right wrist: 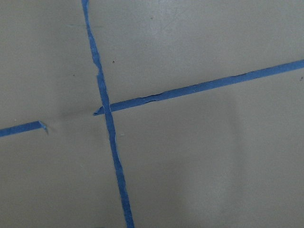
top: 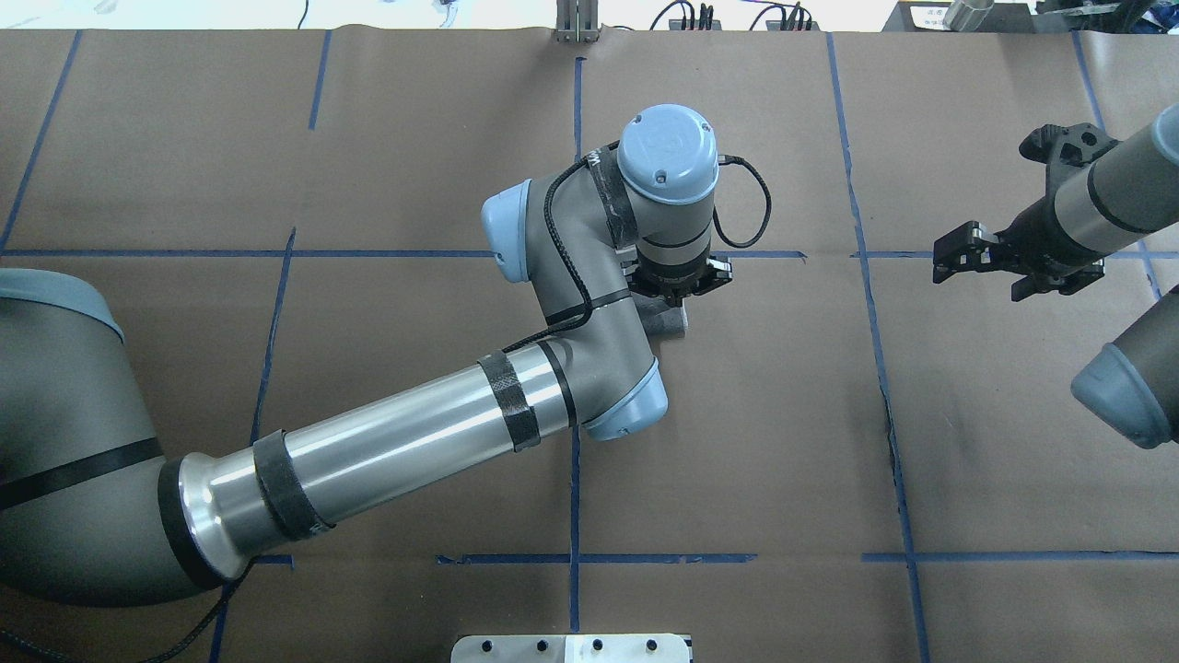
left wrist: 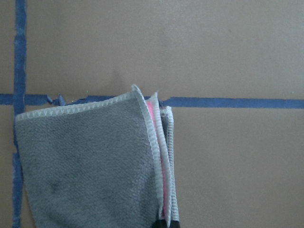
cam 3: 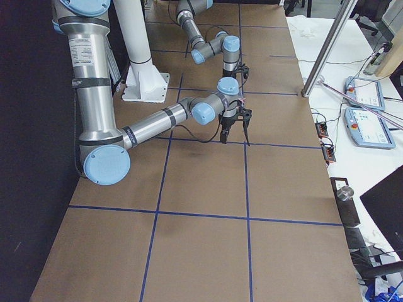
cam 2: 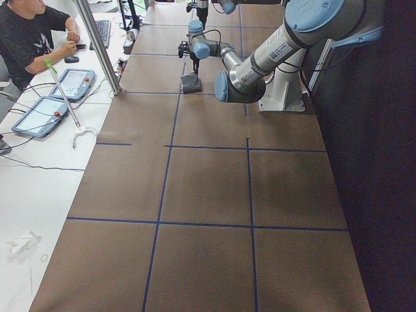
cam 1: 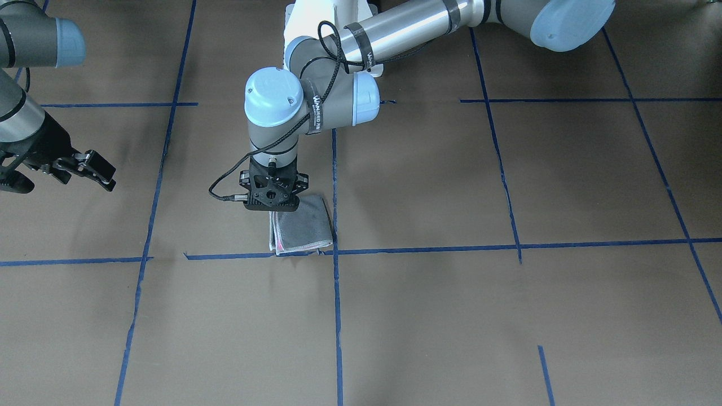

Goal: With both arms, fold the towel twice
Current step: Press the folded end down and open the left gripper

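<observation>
From across the bench (cam 1: 507, 316), the towel (cam 1: 304, 226) lay near the middle, a little toward 9 o'clock. It was grey face up and folded into a small packet, with its lower edge along a strip of blue tape (cam 1: 428, 247). The left arm (cam 1: 395, 31) came in from 1 o'clock and stood its left hand (cam 1: 272, 198) straight down on the packet's 11 o'clock corner, probably to pin or set down the last fold. Its fingers were hidden under the wrist, so whether it pinched the cloth could not be told. The right hand (cam 1: 62, 173) hung at 9 o'clock, well apart from the towel. Its fingers were spread wide and held nothing, seemingly parked out of the way.

From overhead, the left wrist covered nearly all the towel, and only a grey sliver showed at its 6 o'clock. The right hand sat at 3 o'clock, wide apart over bare bench.

The two side views showed both hands pointing down, the right one's fingers plainly apart.

The left wrist camera showed stacked layers, grey on top, with pink and pale stitched edges fanned along the 3 o'clock side. A dark fingertip (left wrist: 168, 224) at 6 o'clock touched that edge. So many layers suggested both folds were done, though the edges were not quite lined up.

The right wrist camera showed only bench and crossed tape.
</observation>
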{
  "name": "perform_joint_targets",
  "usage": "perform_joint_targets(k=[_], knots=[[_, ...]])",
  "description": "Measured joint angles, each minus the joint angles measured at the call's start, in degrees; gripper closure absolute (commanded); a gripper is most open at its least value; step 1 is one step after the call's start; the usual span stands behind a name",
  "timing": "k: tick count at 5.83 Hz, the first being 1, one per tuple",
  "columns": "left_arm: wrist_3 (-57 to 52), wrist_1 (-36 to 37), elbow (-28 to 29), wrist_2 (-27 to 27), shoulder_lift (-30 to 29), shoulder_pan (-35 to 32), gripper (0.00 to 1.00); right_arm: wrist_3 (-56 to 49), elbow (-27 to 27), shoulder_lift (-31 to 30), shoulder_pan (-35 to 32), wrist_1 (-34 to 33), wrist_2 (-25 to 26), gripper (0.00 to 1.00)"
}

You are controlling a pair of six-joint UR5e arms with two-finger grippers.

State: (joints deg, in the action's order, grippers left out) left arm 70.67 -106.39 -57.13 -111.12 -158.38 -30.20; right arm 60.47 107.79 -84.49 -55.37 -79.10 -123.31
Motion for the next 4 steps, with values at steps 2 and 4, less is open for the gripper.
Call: perform_joint_targets(k=[2,4], knots=[[-0.2,-0.7,-0.1,0.2,0.2,0.2,0.00,0.1,0.0,-0.1,0.0,0.0,0.0,0.00],[0.1,-1.1,-2.1,0.3,-0.1,0.2,0.00,0.1,0.0,0.3,-0.3,0.0,0.1,0.00]])
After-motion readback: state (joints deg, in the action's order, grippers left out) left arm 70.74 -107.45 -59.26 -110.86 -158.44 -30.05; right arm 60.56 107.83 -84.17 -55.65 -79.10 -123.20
